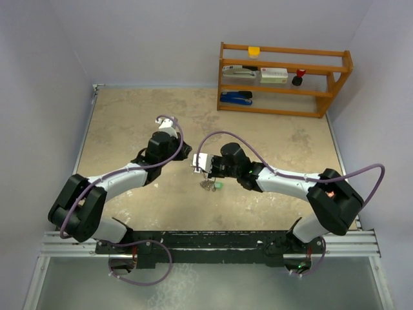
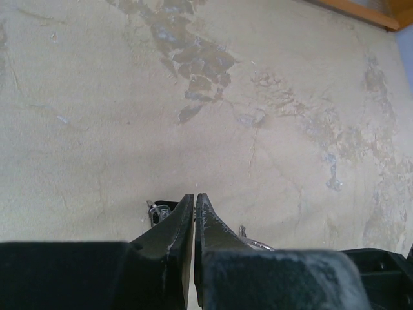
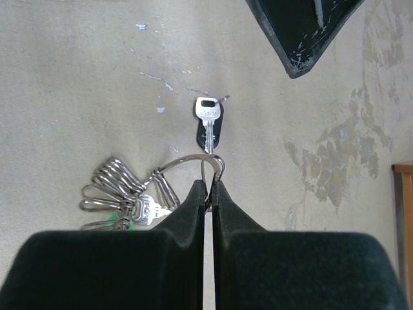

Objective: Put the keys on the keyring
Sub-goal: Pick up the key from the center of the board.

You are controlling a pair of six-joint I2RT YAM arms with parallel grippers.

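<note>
My right gripper (image 3: 210,183) is shut on the thin wire keyring (image 3: 187,159), pinching its arc just above the table. A bunch of wire loops (image 3: 119,184) hangs off the ring's left side with a silver key (image 3: 147,210) and a bit of green (image 3: 115,220). One more silver key (image 3: 208,123) points its blade at the ring's top; whether it is threaded I cannot tell. My left gripper (image 2: 195,197) is shut with nothing between its fingers, and a key head (image 2: 159,214) peeks out beside its left finger. From above, the left gripper (image 1: 188,151) is near the right gripper (image 1: 204,173) but apart from it, back and left of the keys (image 1: 208,185).
A wooden shelf (image 1: 284,77) holding a stapler and small items stands at the back right. Walls close in the tan table (image 1: 129,129) on the left, right and back. The left gripper's fingers (image 3: 300,32) hang at the upper right of the right wrist view.
</note>
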